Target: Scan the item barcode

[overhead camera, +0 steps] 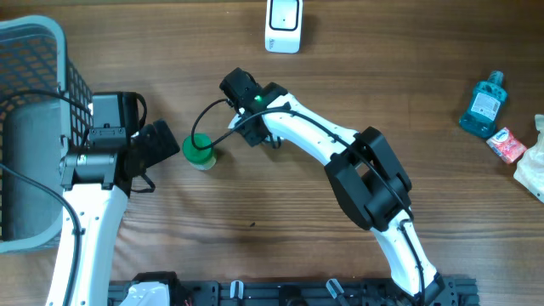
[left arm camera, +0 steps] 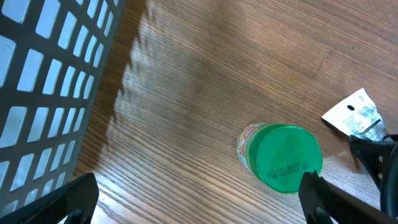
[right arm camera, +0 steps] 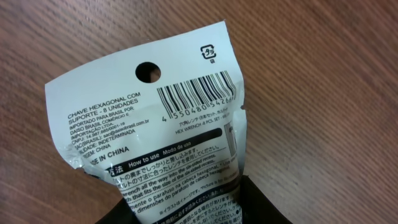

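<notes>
- hex wrench packet [right arm camera: 161, 124]: mid-table, just right of the green-lidded jar [overhead camera: 200, 151].
- my left gripper [overhead camera: 160, 146]: fingers wide apart, empty, hovering by the jar.
- my right gripper [right arm camera: 186, 211]: fingers clamped on the packet's middle; its long axis runs straight out from them, barcode near the far, hole-punched end.
- scanner [overhead camera: 283, 25]: at the table's far edge, nearer my right arm; i reckon the barcode face must turn toward it.

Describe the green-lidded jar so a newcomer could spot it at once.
Start at the grey mesh basket at the left of the table and move right past the open left gripper. Just beyond it sits the small jar. Its round bright-green lid marks it out from the white packet in the right gripper nearby and the blue bottle far right.
</notes>
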`<state>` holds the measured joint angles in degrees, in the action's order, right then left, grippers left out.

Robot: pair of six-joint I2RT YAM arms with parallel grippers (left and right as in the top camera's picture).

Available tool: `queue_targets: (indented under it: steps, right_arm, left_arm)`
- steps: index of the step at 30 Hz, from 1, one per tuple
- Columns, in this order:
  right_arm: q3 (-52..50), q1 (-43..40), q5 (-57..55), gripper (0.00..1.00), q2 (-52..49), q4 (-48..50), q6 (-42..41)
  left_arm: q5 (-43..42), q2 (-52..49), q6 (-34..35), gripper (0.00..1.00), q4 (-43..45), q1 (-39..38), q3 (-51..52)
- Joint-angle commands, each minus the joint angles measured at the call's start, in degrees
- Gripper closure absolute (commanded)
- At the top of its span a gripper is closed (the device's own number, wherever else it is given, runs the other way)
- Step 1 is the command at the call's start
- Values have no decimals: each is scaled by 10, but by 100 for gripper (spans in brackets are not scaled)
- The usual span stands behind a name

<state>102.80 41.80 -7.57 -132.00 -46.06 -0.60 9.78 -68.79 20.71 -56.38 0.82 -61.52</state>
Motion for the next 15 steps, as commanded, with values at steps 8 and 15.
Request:
queue_targets:
  steps: [8,15]
  right_arm:
    - [16,-18,-2,95,67,-67,-33]
    - [16,-131,-5,95,109,-132,-54]
  left_arm:
    - [-1,0,7,0,2,4,-7]
    - [-1,0,7,0,2,4,-7]
